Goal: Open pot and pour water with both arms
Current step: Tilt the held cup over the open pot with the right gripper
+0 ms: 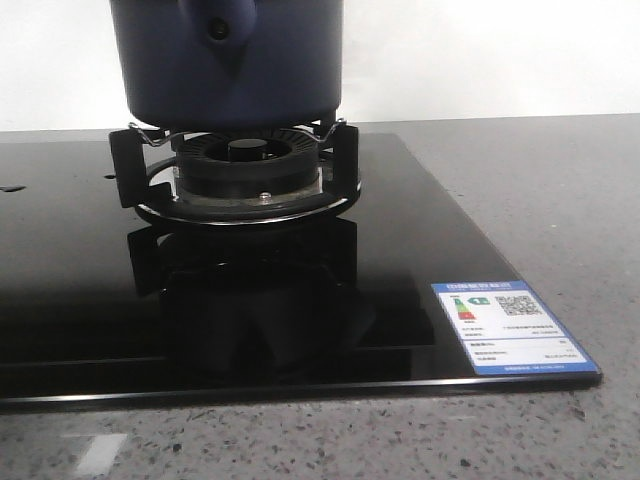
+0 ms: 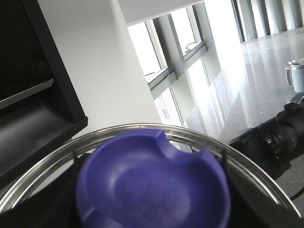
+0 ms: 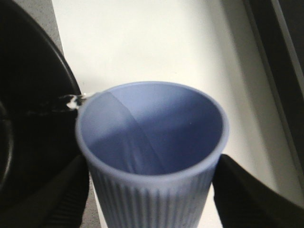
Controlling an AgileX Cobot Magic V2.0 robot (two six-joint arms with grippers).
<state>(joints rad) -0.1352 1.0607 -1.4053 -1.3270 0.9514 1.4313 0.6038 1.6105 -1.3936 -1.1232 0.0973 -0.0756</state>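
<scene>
The dark navy pot (image 1: 225, 60) stands on the gas burner (image 1: 240, 165); its handle stub with a round hole faces me and its top is cut off by the frame. Neither gripper shows in the front view. In the left wrist view the purple-blue knob (image 2: 152, 185) of a steel-rimmed glass lid (image 2: 209, 142) fills the jaws, held up in the air; my left gripper (image 2: 152, 199) is shut on it, its fingers mostly hidden. My right gripper (image 3: 149, 194) is shut on a pale blue ribbed cup (image 3: 152, 199), tilted, with water (image 3: 71, 101) running off its rim over the pot's dark inside (image 3: 28, 118).
The black glass hob (image 1: 420, 230) bears a blue energy label (image 1: 505, 327) at its front right corner, on a grey speckled counter (image 1: 560, 180). The right arm (image 2: 275, 137) shows beyond the lid. A white wall (image 3: 156, 42) lies behind the cup.
</scene>
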